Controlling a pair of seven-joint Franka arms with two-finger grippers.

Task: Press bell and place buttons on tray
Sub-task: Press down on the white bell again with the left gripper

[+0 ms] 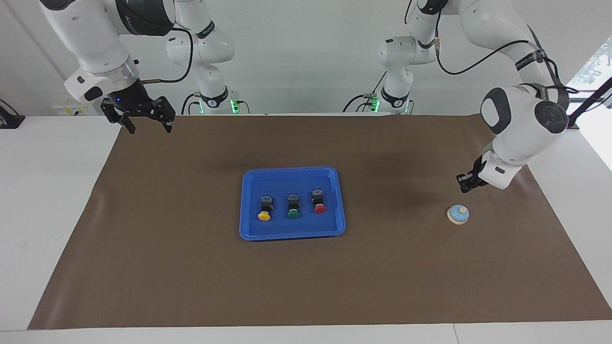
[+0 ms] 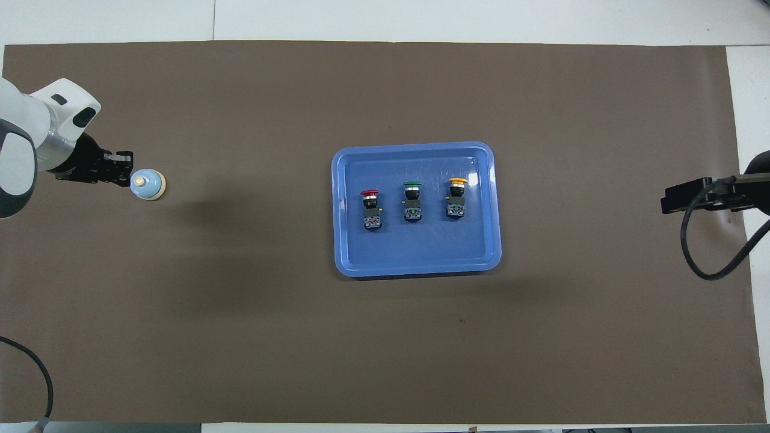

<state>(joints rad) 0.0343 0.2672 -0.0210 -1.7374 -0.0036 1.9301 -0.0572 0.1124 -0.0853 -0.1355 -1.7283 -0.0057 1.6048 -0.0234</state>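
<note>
The blue tray [image 1: 291, 229] lies in the middle of the brown mat, and shows in the overhead view [image 2: 415, 252] too. Three buttons lie in it in a row: yellow [image 1: 264, 210] [image 2: 457, 195], green [image 1: 293, 209] [image 2: 412, 198] and red [image 1: 319, 202] [image 2: 371, 204]. The bell [image 1: 458, 214] [image 2: 147, 184] stands on the mat toward the left arm's end. My left gripper [image 1: 465, 184] [image 2: 123, 168] hangs low over the mat right beside the bell, apart from it. My right gripper [image 1: 148, 125] is open and empty, raised over the mat's edge at the right arm's end.
The brown mat [image 1: 191, 267] covers most of the white table. The right arm's hand and cable [image 2: 701, 195] show at the overhead view's edge. A cable loop [image 2: 36, 373] hangs above the mat's corner near the left arm.
</note>
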